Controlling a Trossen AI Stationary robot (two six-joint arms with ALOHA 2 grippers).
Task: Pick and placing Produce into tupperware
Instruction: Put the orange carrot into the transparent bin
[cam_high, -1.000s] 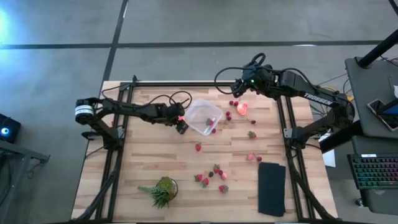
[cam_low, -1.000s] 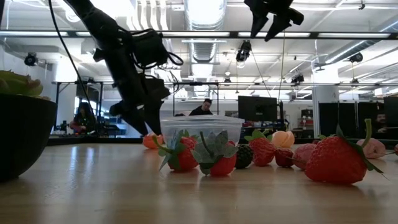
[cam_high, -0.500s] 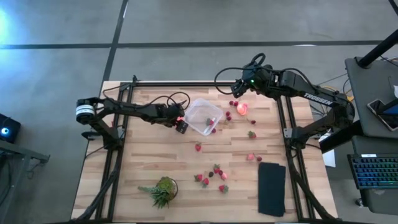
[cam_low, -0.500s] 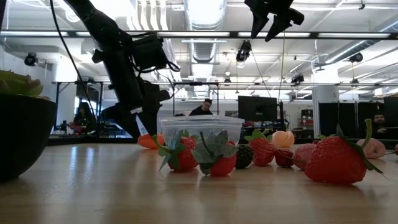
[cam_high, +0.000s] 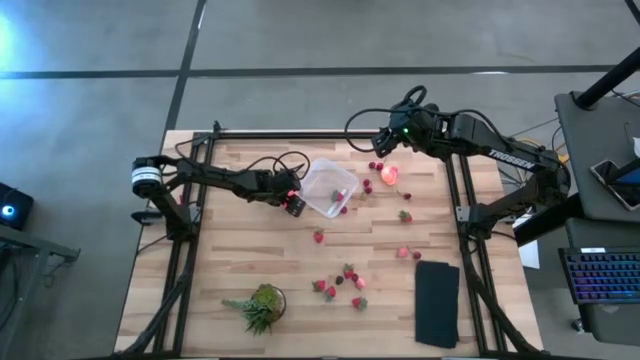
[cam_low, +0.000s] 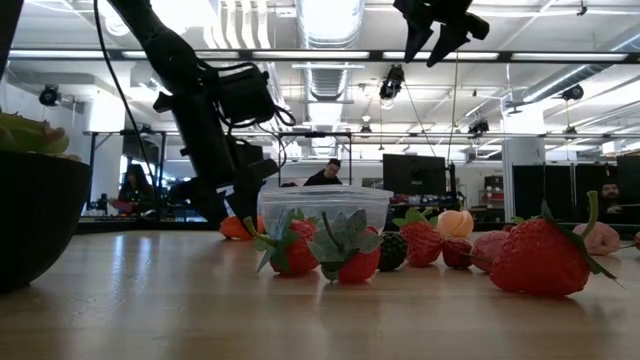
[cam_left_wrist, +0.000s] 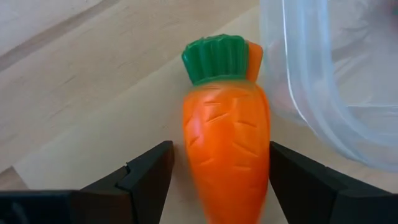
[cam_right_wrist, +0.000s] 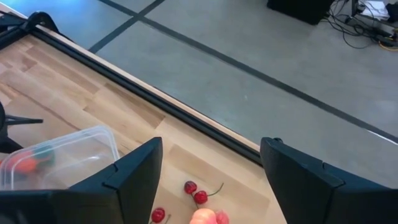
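Two dark arms reach over the wooden desk (cam_high: 250, 250), which fills the lower middle of the high view. Left pincer (cam_high: 291, 203) sits at centre frame, just left of the clear tupperware (cam_high: 326, 187); its fingers are open around the orange carrot (cam_left_wrist: 227, 146), which lies on the wood right beside the tub's wall. Right pincer (cam_high: 385, 141) hangs raised at upper centre-right, fingers apart and holding nothing, above the pink-orange round fruit (cam_high: 389, 175) and some cherries (cam_right_wrist: 194, 192). A black pad (cam_high: 437, 303) lies at lower right, a spiky potted plant (cam_high: 260, 305) at lower left. Small strawberries (cam_high: 340, 283) are scattered across the lower middle, and at least one red piece shows in the tub.
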